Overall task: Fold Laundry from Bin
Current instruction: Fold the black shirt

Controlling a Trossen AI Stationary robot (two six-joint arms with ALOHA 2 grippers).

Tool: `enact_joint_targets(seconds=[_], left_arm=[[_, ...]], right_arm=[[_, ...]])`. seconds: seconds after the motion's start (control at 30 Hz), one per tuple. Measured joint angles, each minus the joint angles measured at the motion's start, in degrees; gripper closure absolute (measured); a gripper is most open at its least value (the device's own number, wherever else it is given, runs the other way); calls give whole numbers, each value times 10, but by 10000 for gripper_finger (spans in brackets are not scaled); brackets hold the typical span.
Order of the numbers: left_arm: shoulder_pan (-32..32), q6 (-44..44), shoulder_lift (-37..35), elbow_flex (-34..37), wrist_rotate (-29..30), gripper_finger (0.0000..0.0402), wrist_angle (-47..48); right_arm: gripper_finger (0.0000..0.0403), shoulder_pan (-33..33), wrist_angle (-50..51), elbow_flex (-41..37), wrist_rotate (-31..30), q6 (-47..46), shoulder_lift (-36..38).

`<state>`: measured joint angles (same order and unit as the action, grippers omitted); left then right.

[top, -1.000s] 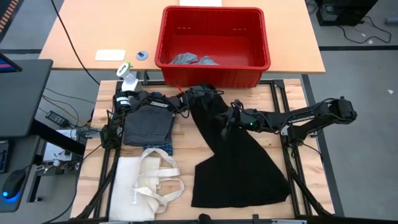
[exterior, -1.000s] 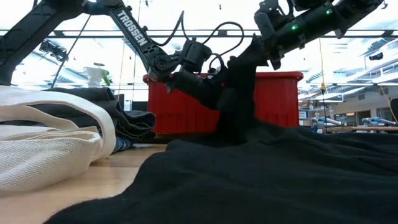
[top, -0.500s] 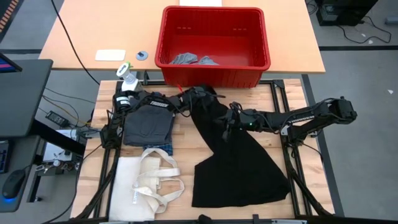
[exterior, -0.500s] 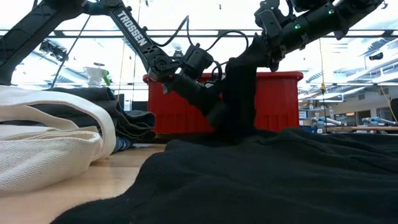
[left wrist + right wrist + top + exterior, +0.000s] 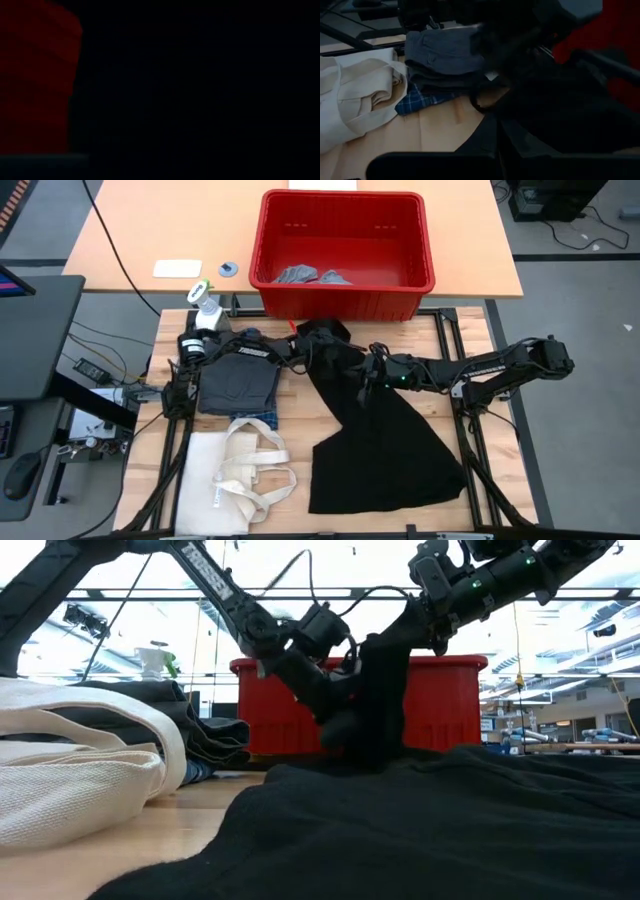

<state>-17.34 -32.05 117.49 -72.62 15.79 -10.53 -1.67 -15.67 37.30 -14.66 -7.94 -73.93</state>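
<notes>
From above, the red bin [image 5: 345, 252] sits at twelve o'clock on the far table, light grey pieces [image 5: 310, 277] lying inside it. The large black piece [image 5: 385, 442] spreads from the table's centre toward five o'clock. The left gripper [image 5: 312, 350] meets its top corner just below the bin; whether its fingers are spread or pinching cannot be told. The right gripper [image 5: 368, 370], at three o'clock of the left one, is pressed together on a fold of the same cloth. A dark grey piece [image 5: 236, 383] lies folded at nine o'clock, over a blue plaid shirt [image 5: 262, 417], with a cream tote bag [image 5: 235, 478] at seven o'clock.

At table height, the right gripper holds the black cloth raised in front of the bin [image 5: 440, 705].

The left wrist view is nearly all dark cloth.

The right wrist view shows the plaid shirt [image 5: 420, 100] under the grey piece [image 5: 442, 52], beside the tote [image 5: 355, 95].
</notes>
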Motion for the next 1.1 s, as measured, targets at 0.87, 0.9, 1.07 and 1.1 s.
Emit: enact_joint_targets(seconds=[0.87,0.9,1.07,1.1], left_arm=[[-19,137,-362,367,-170,230,-147],[-17,144,-372,374,-170,230,-142],[0,158,-393,379,-170,230,-144],[2,158,-394,379,-170,230,-146]], right_arm=[[394,-8,-4,0,-40,-1,0],[394,-9,-12,0,-36,-1,0],[394,-16,-93,0,-30,5,-9],[394,-19,-116,0,-38,7,-16]])
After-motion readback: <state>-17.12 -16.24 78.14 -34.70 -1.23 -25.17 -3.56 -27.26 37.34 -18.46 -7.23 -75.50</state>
